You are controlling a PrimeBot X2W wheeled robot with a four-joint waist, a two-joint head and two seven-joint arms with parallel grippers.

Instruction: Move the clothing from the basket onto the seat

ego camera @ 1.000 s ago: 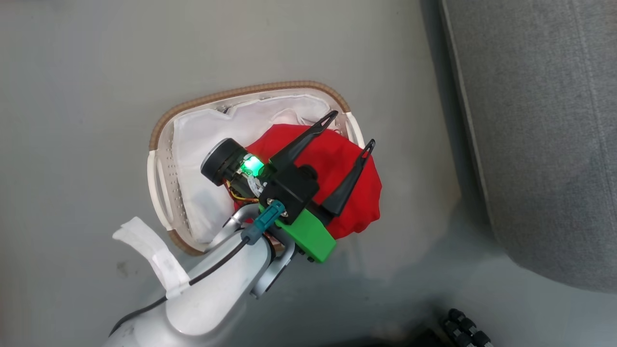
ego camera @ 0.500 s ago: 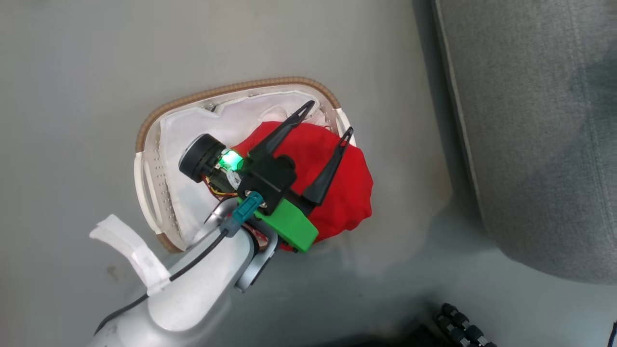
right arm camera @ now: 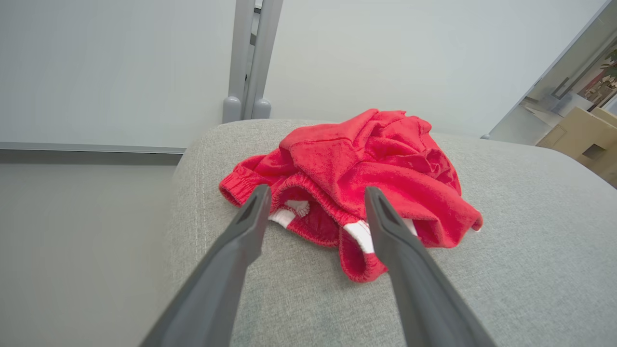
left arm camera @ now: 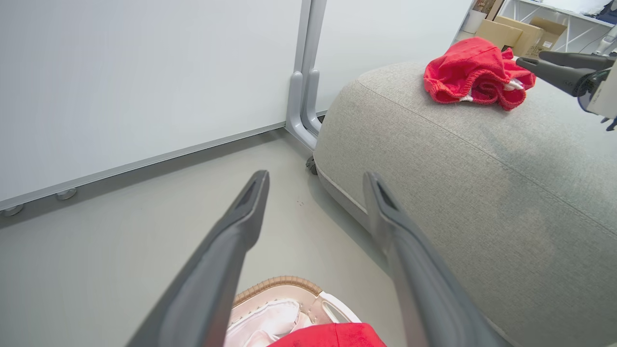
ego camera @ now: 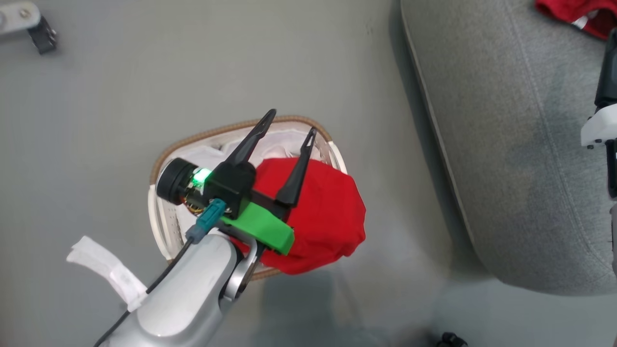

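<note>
Your left hand (ego camera: 292, 121) hangs over the basket (ego camera: 231, 127). Its two dark fingers are spread well apart with nothing between them. Under it one red garment (ego camera: 323, 212) lies heaped in the basket on the white liner (ego camera: 277, 144), bulging over the rim on the side nearer the seat (ego camera: 506, 144). The other red garment (right arm camera: 366, 164) lies crumpled on the seat near a rounded corner, with white trim showing in its folds. Your right hand (right arm camera: 316, 190) points at that garment from just short of it, fingers likewise wide apart and empty.

The basket stands on a smooth grey floor (ego camera: 144, 72), close beside the seat. The seat is coarse grey fabric with a stitched seam running along its top. Behind it you have plain white wall panels (left arm camera: 144, 72), joined at a grey metal post (left arm camera: 301, 96) with rounded feet on the floor. In the far corner of the left wrist view sit cardboard boxes (left arm camera: 523, 29); any print on them is too small to read.
</note>
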